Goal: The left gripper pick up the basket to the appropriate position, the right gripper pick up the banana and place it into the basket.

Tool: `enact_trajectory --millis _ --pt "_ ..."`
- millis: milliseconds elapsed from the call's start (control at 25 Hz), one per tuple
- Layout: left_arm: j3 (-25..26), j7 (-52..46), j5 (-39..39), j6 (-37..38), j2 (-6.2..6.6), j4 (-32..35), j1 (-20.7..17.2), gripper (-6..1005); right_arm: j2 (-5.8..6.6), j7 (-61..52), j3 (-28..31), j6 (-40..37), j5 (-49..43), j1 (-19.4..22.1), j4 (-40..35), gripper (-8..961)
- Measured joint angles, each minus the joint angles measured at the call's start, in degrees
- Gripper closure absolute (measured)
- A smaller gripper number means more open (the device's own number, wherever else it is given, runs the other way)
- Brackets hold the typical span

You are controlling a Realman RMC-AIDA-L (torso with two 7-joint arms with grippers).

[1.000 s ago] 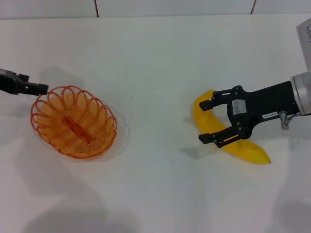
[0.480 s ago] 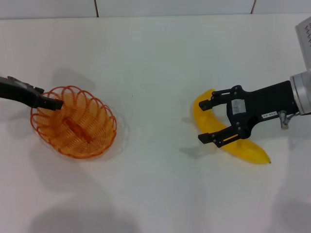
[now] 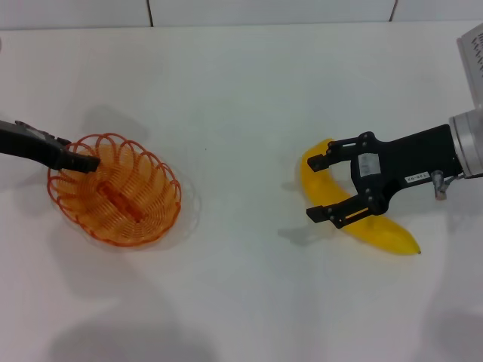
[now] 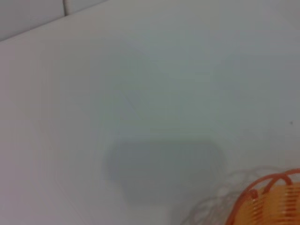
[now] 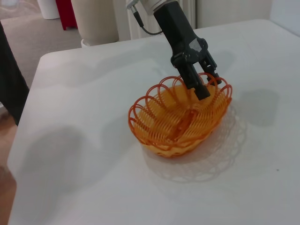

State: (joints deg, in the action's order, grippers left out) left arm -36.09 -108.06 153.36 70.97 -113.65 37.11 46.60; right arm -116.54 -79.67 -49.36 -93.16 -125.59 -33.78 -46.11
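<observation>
The orange wire basket [image 3: 115,190] sits on the white table at the left; it also shows in the right wrist view [image 5: 180,117] and at a corner of the left wrist view [image 4: 267,201]. My left gripper [image 3: 83,161] reaches over the basket's left rim, its tip inside the rim [image 5: 202,86]. The yellow banana [image 3: 381,230] lies on the table at the right. My right gripper [image 3: 317,188] is open and hovers above the banana, both fingers reaching across over it, low over the table.
A white boxy part of my right arm shows at the far right edge. The table's back edge meets a tiled wall [image 3: 226,11]. In the right wrist view the table ends at an edge [image 5: 28,108] with floor beyond.
My left gripper moved right and down from outside the basket to its rim, then held still. The right gripper and banana have barely moved.
</observation>
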Motion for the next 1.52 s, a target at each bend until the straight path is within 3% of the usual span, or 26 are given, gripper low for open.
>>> enact_trajectory --millis 480,720,800,1000,1320,1520 --pt "-0.01 -0.84 0.01 -1.72 0.01 -0.02 -0.46 386 0.00 0.00 -0.04 0.17 0.00 -0.08 0.50 63" --pt "-0.03 -0.83 0.00 -1.71 0.05 -0.02 -0.46 619 0.00 0.02 -0.04 0.23 0.00 -0.07 0.61 63" --pt "-0.03 -0.84 0.00 -1.71 0.23 -0.02 -0.46 829 0.00 0.02 -0.04 0.25 0.00 -0.06 0.61 63" --pt "-0.03 -0.96 -0.16 -0.51 0.46 0.72 -0.43 868 0.00 0.03 -0.03 0.71 0.00 0.28 0.60 64" --pt "0.00 -1.13 -4.75 8.62 -1.23 9.93 -0.97 912 0.00 0.02 0.03 0.97 0.00 0.48 0.58 64" --pt "0.42 -1.49 -8.03 9.44 -1.33 10.47 -1.07 916 0.00 0.01 0.05 0.97 0.00 0.42 0.58 64"
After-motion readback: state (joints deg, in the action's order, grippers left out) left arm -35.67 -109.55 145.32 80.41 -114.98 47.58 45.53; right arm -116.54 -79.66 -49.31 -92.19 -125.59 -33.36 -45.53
